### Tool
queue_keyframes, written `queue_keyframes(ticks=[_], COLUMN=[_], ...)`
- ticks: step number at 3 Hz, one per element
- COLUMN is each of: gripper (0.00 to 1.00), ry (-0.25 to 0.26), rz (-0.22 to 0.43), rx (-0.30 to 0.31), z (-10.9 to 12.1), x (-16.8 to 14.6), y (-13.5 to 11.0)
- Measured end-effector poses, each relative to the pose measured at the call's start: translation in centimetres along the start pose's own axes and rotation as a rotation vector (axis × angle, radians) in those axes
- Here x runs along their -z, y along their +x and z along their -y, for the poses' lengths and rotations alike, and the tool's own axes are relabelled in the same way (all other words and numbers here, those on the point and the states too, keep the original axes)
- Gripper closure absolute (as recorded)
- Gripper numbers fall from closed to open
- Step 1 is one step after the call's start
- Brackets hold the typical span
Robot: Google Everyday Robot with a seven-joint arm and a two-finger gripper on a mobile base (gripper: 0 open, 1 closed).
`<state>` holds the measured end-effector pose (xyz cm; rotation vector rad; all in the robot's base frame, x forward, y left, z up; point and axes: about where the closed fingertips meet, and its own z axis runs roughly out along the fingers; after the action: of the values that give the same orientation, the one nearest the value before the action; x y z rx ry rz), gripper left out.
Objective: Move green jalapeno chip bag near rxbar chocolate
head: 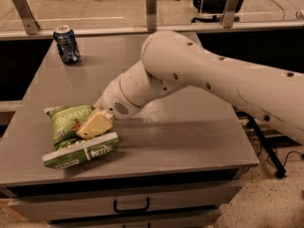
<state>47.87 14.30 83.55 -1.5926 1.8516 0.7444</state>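
The green jalapeno chip bag (64, 123) lies crumpled and folded near the front left of the grey table (190, 137). Its lower part with white lettering (80, 153) is bent up, away from the front edge. My gripper (94, 126) sits on the middle of the bag, its cream finger pressed into the fold, closing on the bag. My large white arm reaches in from the right across the table. The rxbar chocolate is not visible; it may be hidden behind my arm.
A blue soda can (66, 44) stands upright at the back left corner of the table. A glass rail with metal posts (151, 6) runs behind the table. A drawer with a dark handle (130, 205) is below the front edge.
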Motion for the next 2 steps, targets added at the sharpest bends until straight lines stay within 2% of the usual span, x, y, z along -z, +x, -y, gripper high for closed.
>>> queue_keyframes(ticks=[1,2], gripper=[1.0,1.0], ry=[0.0,0.0], rz=[0.0,0.0], rx=[0.0,0.0], z=[-0.02,-0.03], x=[0.36,0.42], y=[-0.39,-0.45])
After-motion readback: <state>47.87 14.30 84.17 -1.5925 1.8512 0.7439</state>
